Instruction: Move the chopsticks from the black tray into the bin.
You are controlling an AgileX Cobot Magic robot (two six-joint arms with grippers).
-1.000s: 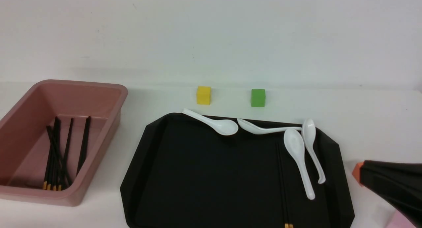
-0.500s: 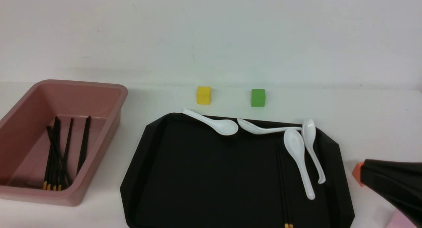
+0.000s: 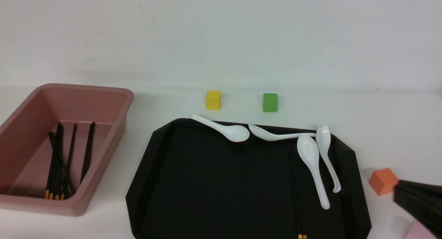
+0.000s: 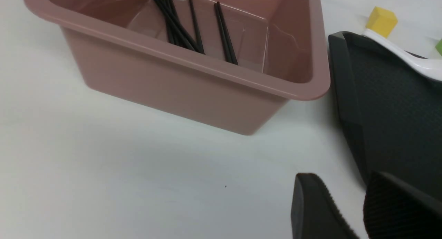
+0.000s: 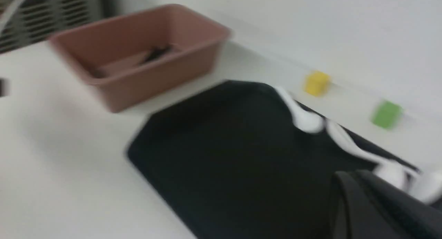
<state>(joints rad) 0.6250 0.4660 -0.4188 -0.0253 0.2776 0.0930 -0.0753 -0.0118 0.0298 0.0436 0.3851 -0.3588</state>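
— How many chopsticks do we count on the black tray (image 3: 214, 183)?
— Two chopsticks (image 3: 296, 194). They lie side by side on its right part, running near to far, with their gold ends at the near edge. They sit just left of the nearest spoon.
— And in the bin (image 3: 86, 87)?
— It stands left of the tray, apart from it. A bundle of chopsticks (image 3: 60, 163) lies inside, crossing one another, so we cannot count them exactly. We make out at least four gold ends.
— Spoons?
— Four white spoons (image 3: 310, 163), all toward the tray's far and right edges.
— Cubes?
— Four, on the table (image 3: 380, 135). A yellow cube (image 3: 213, 100) and a green cube (image 3: 270, 102) sit beyond the tray, and an orange cube (image 3: 382, 181) and a pink cube sit to its right.
— Our grippers?
— The left gripper (image 4: 345, 183) is near the tray's left edge, its jaws spread with nothing between them. The right gripper (image 3: 400, 194) is moving high above the table. Its wrist view is blurred, but its jaws are nearly closed.
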